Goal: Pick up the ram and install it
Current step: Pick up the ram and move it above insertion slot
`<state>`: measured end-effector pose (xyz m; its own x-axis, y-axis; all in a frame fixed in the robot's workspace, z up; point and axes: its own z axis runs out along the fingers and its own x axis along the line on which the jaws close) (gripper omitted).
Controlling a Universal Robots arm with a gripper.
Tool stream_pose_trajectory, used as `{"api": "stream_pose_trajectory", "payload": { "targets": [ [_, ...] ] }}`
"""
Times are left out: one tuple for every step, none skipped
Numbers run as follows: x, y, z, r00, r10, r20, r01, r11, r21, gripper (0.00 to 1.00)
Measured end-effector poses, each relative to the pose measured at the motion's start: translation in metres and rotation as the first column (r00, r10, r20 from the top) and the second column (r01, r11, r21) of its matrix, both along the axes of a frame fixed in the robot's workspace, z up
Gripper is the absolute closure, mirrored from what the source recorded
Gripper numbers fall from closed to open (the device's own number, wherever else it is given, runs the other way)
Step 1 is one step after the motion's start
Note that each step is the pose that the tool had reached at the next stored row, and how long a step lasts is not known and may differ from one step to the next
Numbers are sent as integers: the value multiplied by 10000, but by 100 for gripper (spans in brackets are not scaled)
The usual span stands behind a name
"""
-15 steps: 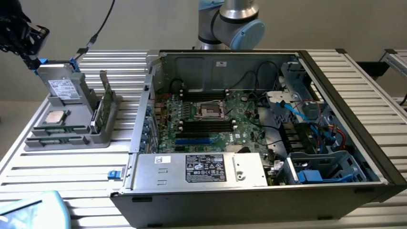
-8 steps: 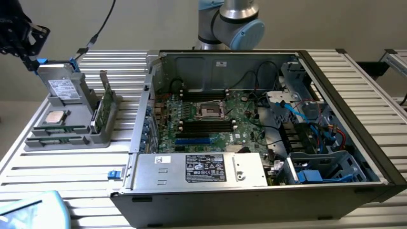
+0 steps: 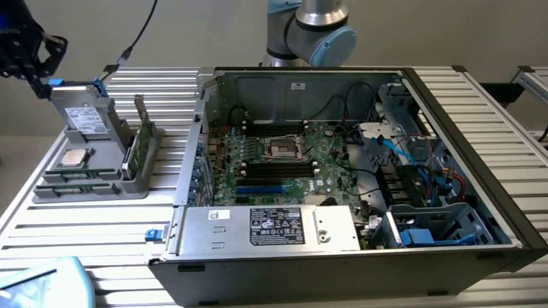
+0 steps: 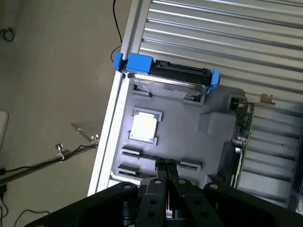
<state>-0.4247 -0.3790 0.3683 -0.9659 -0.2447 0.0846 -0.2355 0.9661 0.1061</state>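
The ram (image 3: 79,173) is a thin green stick standing on edge in the front slots of a grey parts tray (image 3: 107,154), at the exterior view's left. A second similar green stick (image 3: 73,190) stands just in front of it. My gripper (image 3: 36,80) hangs high above the tray, well clear of the sticks. From the wrist, the gripper (image 4: 166,166) points down at the tray (image 4: 189,137), its two fingers pressed together and holding nothing. The ram (image 4: 142,155) appears there as a narrow dark strip close to the fingertips.
On the tray are a hard drive (image 4: 168,78) with blue brackets, a square silver CPU (image 4: 143,126) and a green expansion card (image 3: 141,138). The open computer case (image 3: 479,167) sits beside the tray, its motherboard (image 3: 283,151) showing long black memory slots (image 3: 276,169).
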Motion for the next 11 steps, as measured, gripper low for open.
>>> {"api": "stream_pose_trajectory", "payload": {
  "targets": [
    [0,0,-7,9998,175,0,-175,9998,0,90],
    [0,0,-14,9993,361,-1,-361,9993,0,90],
    [0,0,-22,9985,540,1,-540,9985,0,90],
    [0,0,-30,9974,715,1,-715,9974,1,90],
    [0,0,-37,9959,909,0,-909,9959,0,90],
    [0,0,-45,9941,1084,0,-1084,9941,0,90],
    [0,0,-52,9919,1273,0,-1273,9919,1,90],
    [0,0,-61,9894,1450,2,-1450,9894,1,90],
    [0,0,-68,9865,1635,1,-1635,9865,1,90],
    [0,0,-75,9836,1805,0,-1805,9836,0,90],
    [0,0,-83,9800,1988,1,-1988,9800,1,90]
  ]
}}
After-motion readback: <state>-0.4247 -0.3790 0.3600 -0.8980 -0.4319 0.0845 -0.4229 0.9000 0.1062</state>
